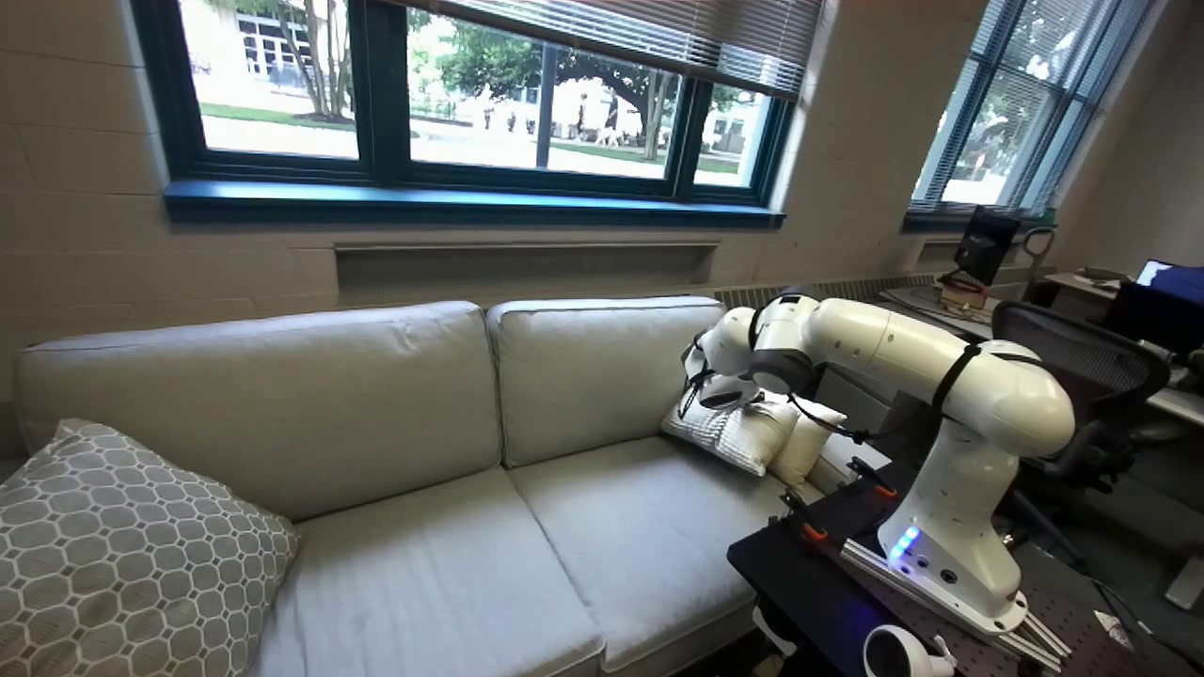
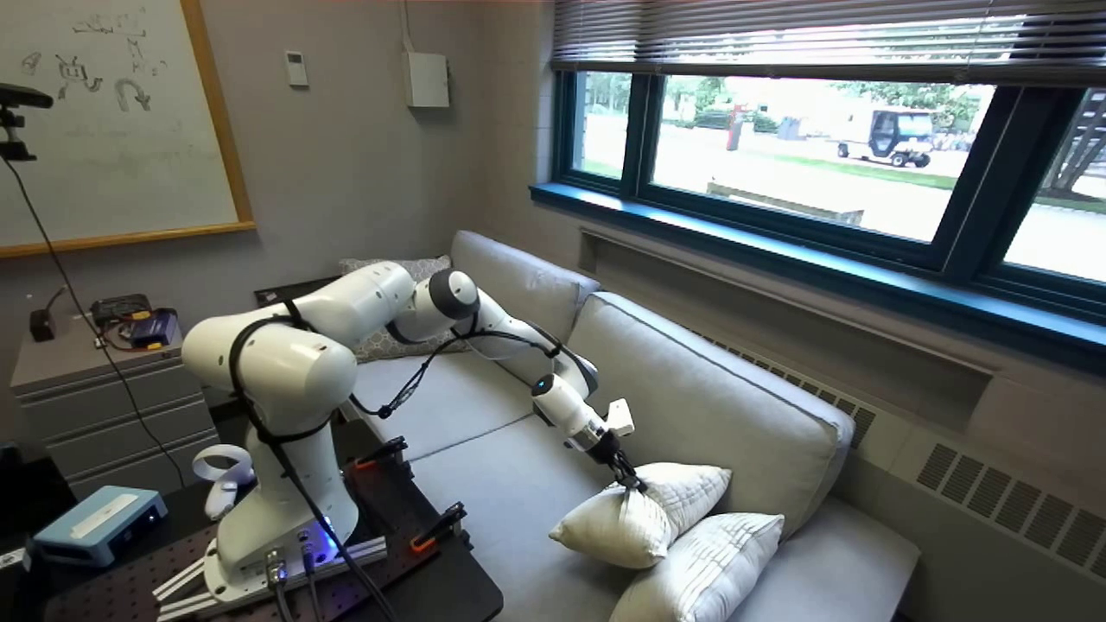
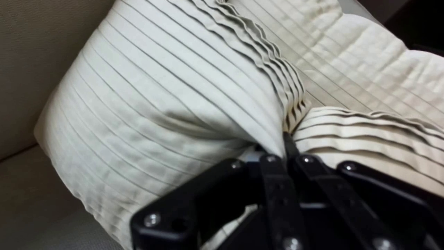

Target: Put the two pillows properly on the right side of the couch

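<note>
At the right-hand end of the couch [image 1: 611,527], the end effector [image 2: 635,484] is clamping one small off-white pillow [image 2: 613,525] by a fold near its middle. Its jaws are standing together on the cloth, and the wrist view is showing the pleats gathering into a deep crease there. Whether the seat cushion [image 2: 501,497] is bearing any of the held pillow's weight, the pictures are not settling.

Just beside it, the second pillow [image 2: 704,570] is lying tilted near the armrest [image 2: 864,544], the two seemingly touching.

Judging by this, the placing step is being worked on: both pillows are occupying the correct end, but the gripped one is bunching out of shape and not yet sitting properly. The next move is probably calling for settling its lower edge on the seat, facing it squarely against the back cushion [image 2: 691,406], then parting the jaws and lifting clear without snagging the pleats. Sideways pressure would be risking a shove against its neighbour. Some straightening of the second pillow is likely remaining too.
</note>
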Robot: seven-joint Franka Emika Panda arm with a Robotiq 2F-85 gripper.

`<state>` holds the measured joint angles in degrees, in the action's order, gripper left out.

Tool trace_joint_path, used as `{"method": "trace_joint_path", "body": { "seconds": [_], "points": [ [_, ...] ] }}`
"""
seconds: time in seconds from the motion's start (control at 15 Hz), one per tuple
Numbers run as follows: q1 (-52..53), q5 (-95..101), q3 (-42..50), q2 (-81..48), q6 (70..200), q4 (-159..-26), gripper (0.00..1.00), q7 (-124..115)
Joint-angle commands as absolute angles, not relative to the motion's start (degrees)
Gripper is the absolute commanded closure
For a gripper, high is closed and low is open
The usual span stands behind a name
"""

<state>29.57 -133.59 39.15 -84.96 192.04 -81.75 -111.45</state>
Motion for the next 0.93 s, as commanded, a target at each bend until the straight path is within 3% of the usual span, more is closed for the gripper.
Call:
{"method": "trace_joint_path", "body": {
  "seconds": [0.0, 0.47, 0.53, 0.6, 0.87],
  "points": [
    [25.4, -130.7, 36.2, -85.0, 194.8, -78.1, 0.97, -111.5],
    [23.5, -126.2, 33.6, -85.0, 195.1, -77.9, 0.97, -112.6],
    [23.7, -125.9, 33.8, -85.0, 194.8, -78.1, 0.69, -112.8],
    [24.0, -125.8, 34.0, -85.0, 194.5, -78.3, 0.69, -113.0],
    [25.5, -126.1, 35.5, -85.0, 193.7, -79.2, 0.4, -113.9]
  ]
}}
